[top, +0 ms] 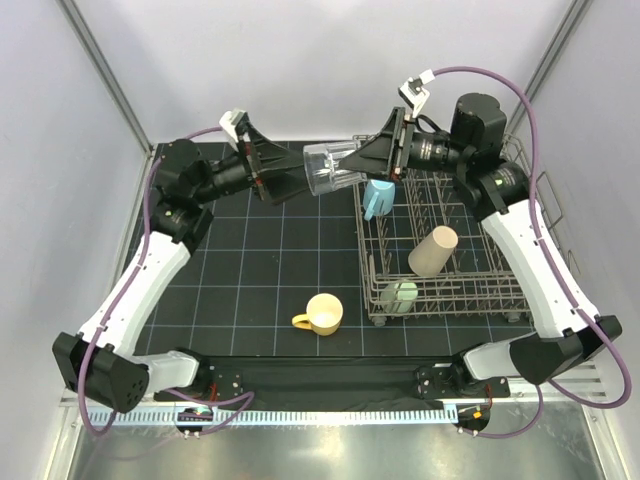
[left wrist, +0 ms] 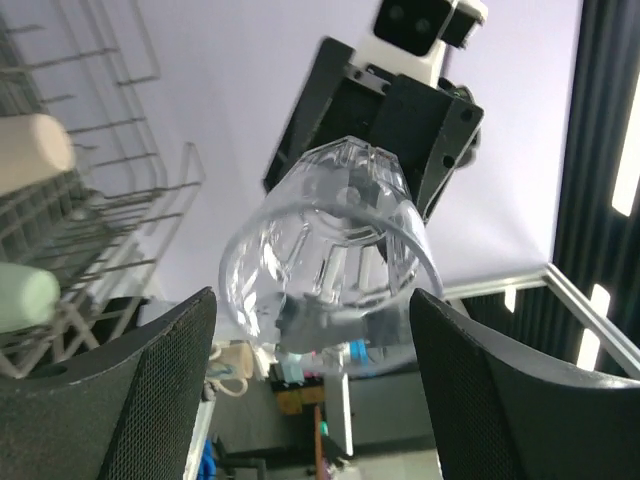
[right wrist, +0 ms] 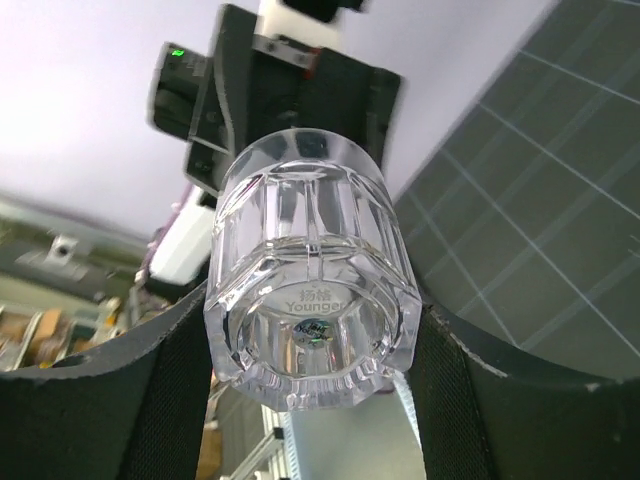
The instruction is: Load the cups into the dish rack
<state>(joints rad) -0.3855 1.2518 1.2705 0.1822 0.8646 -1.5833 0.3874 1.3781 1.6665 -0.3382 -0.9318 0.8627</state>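
Observation:
The clear glass (top: 330, 168) hangs in the air between both grippers, left of the dish rack (top: 440, 296). My right gripper (top: 352, 160) is shut on its base, which fills the right wrist view (right wrist: 310, 270) between both fingers. My left gripper (top: 300, 178) is open with its fingertips at the glass's mouth (left wrist: 330, 240). The light blue cup (top: 378, 197), tan tumbler (top: 432, 250) and pale green cup (top: 400, 296) lie in the rack. The yellow mug (top: 321, 314) stands on the mat left of the rack.
The black gridded mat (top: 260, 270) covers the table. White walls stand close on the left, right and behind. The rack's raised wire sides (left wrist: 120, 200) are just right of the held glass.

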